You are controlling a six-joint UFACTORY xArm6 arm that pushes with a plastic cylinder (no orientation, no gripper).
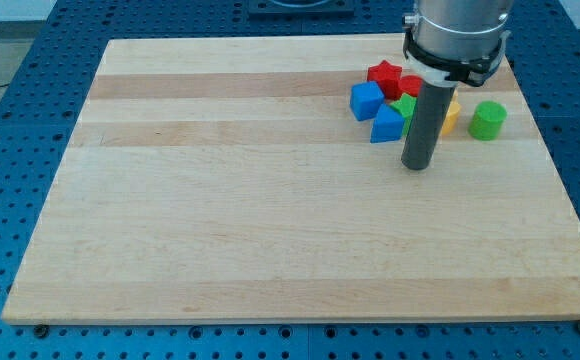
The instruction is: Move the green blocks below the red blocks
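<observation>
The tabletop [270,220] is pale wood with a blue pegboard [30,90] around it. Blocks: red star [383,74], two blue [366,100] [387,124], green cylinder [488,119]

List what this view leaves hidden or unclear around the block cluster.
- Second green block: camera view, partly behind the rod; star shape mostly showing.
- Yellow block: only a sliver shows past the rod.
- Second red block: partly behind the arm, beside the red star.
- Arm's upper part: cut off by the view's top.
</observation>
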